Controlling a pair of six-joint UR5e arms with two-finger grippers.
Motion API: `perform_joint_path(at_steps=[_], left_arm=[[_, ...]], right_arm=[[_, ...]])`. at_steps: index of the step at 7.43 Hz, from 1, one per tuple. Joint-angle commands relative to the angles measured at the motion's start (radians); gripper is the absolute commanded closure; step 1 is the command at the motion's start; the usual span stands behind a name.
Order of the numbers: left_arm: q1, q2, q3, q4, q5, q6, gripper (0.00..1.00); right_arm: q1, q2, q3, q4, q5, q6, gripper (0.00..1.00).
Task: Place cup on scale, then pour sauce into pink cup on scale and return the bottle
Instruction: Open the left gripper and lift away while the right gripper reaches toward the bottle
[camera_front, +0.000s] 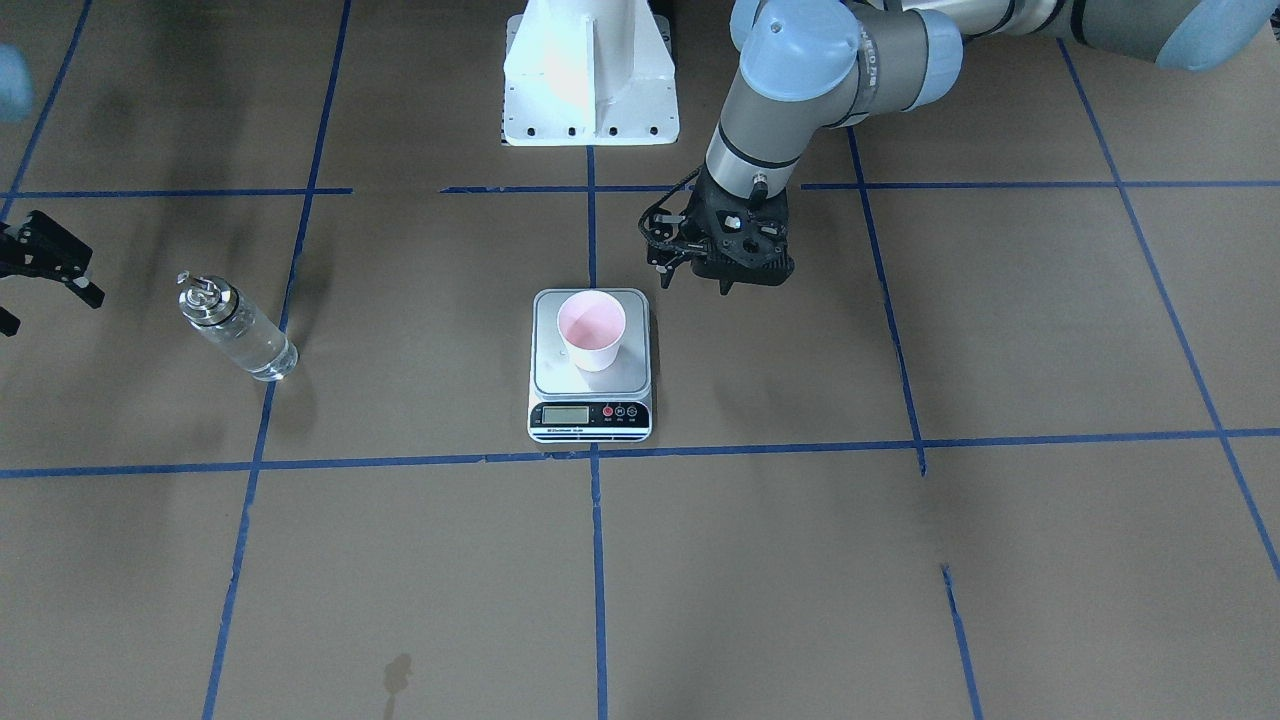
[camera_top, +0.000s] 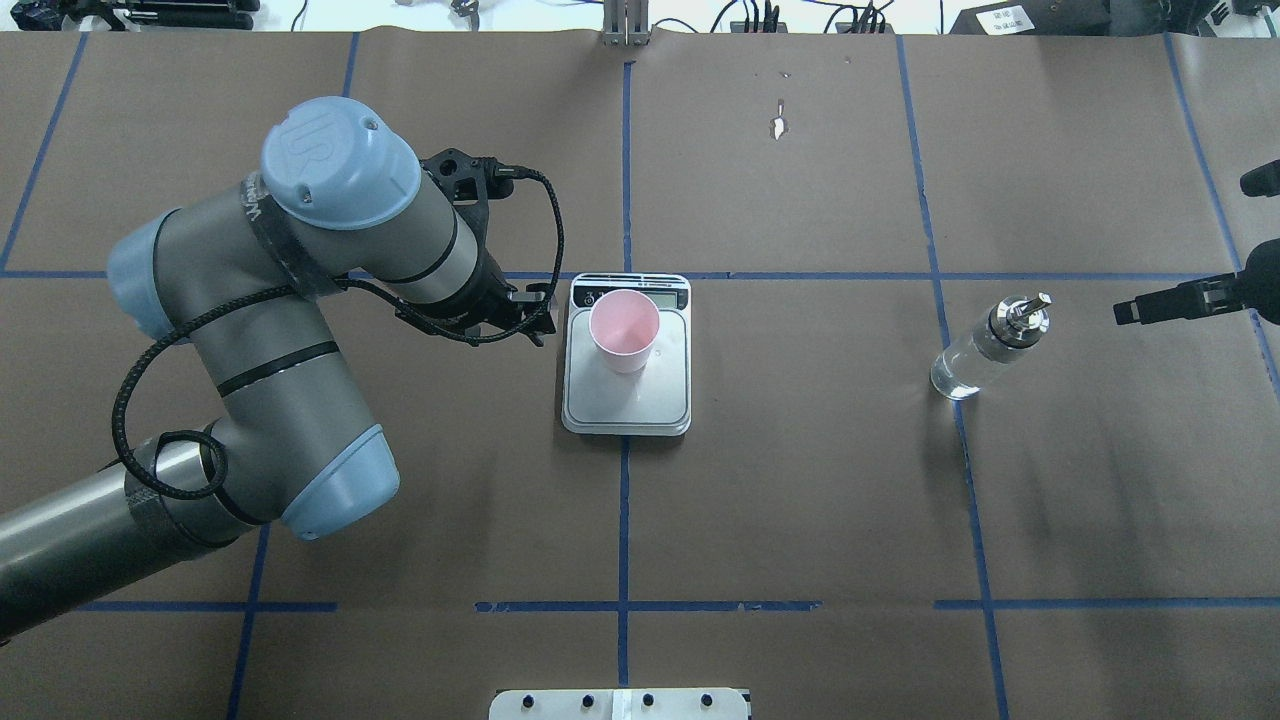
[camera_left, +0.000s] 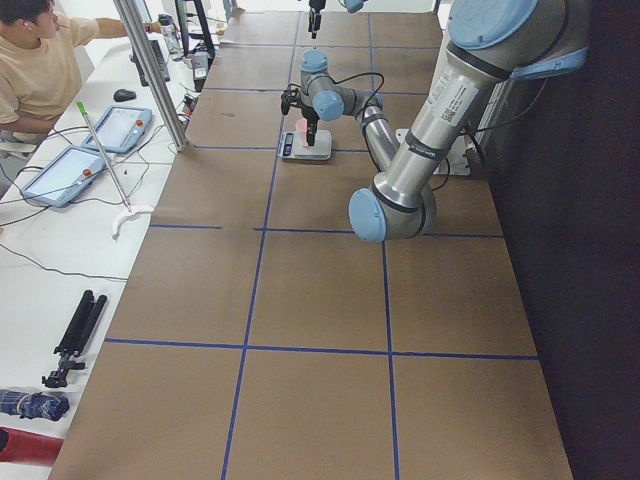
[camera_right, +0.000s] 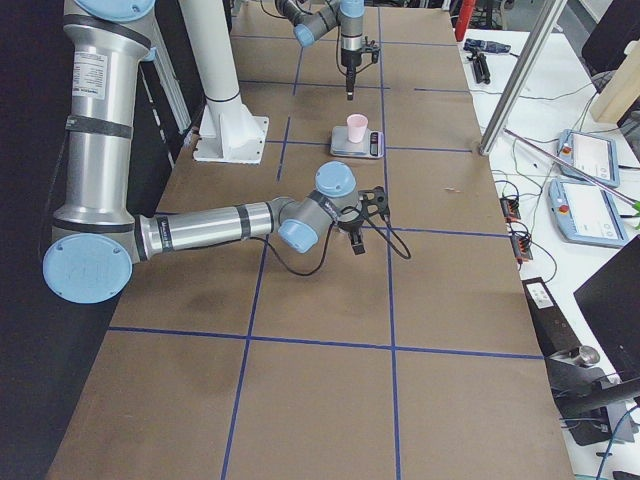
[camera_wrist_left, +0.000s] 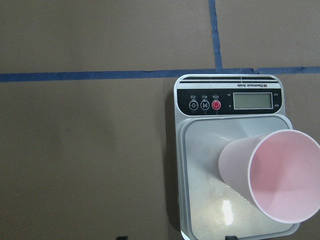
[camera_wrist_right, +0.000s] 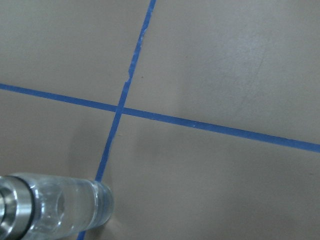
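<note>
The pink cup (camera_front: 592, 330) is being borne upright on the kitchen scale (camera_front: 548, 372) at the desk's middle, the left gripper (camera_top: 535, 318) being held wide and empty just beside it. Towards the desk's right edge, the glass bottle (camera_front: 238, 328) is being flanked by the spread, empty right gripper (camera_front: 50, 308).

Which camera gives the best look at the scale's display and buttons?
The left wrist-mounted view: the scale is close, with its display and three round buttons sharp, unblocked by the cup. Front-facing and overhead views show them small; both side views show the scale as a tiny shape; the right wrist view misses it.
</note>
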Motion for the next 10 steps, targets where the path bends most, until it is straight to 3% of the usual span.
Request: perform_joint_path(at_steps=[1, 4, 5, 7, 10], left_arm=[[-0.013, 0.005, 0.001, -0.001, 0.002, 0.001, 0.28], [-0.078, 0.025, -0.011, 0.000, 0.000, 0.065, 0.28], [-0.109, 0.039, -0.020, 0.000, -0.003, 0.109, 0.28], [-0.134, 0.060, -0.043, 0.000, -0.004, 0.122, 0.28], [-0.174, 0.068, -0.068, 0.005, -0.001, 0.124, 0.28]], right_arm=[[-0.077, -0.024, 0.004, 0.056, -0.012, 0.031, 0.00], [-0.183, -0.091, 0.097, 0.062, -0.018, 0.039, 0.00], [-0.261, -0.084, 0.111, 0.063, -0.077, 0.129, 0.00], [-0.546, -0.080, 0.178, 0.063, -0.431, 0.330, 0.00], [-0.625, -0.083, 0.180, 0.057, -0.708, 0.522, 0.00]])
